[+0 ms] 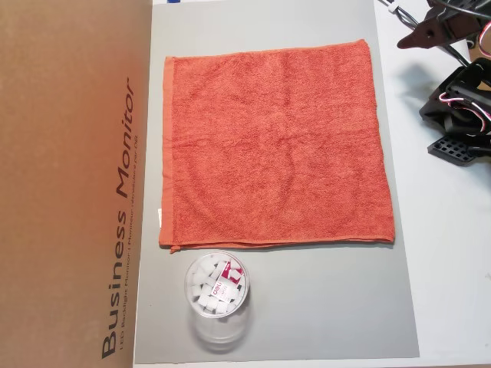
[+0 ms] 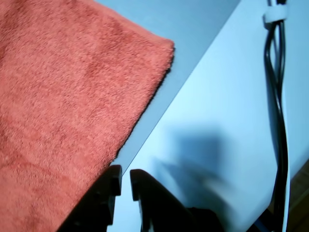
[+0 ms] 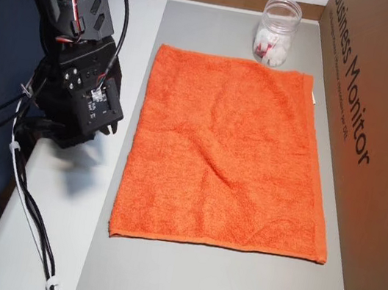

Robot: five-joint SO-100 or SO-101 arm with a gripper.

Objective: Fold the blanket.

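Observation:
The blanket [image 1: 272, 146] is an orange-red terry towel folded in half, lying flat in two layers on a grey mat [image 1: 322, 307]. A small white tag [image 1: 159, 217] sticks out of its left hem in this overhead view. In an overhead view my gripper [image 1: 404, 41] hovers off the blanket's top right corner, over the white table. The wrist view shows the blanket [image 2: 63, 111] at left, its corner near the mat edge. There my gripper [image 2: 124, 182] has only a thin slit between its dark fingers [image 2: 108, 191] and holds nothing. In the other overhead view the gripper [image 3: 110, 128] sits left of the blanket [image 3: 229, 158].
A brown cardboard box [image 1: 69, 176] printed "Business Monitor" borders the mat. A clear plastic jar [image 1: 217, 297] of small white packets stands just off one blanket edge. The arm's base [image 1: 460, 115] and black cables [image 2: 276, 96] occupy the white table [image 1: 445, 268] on the other side.

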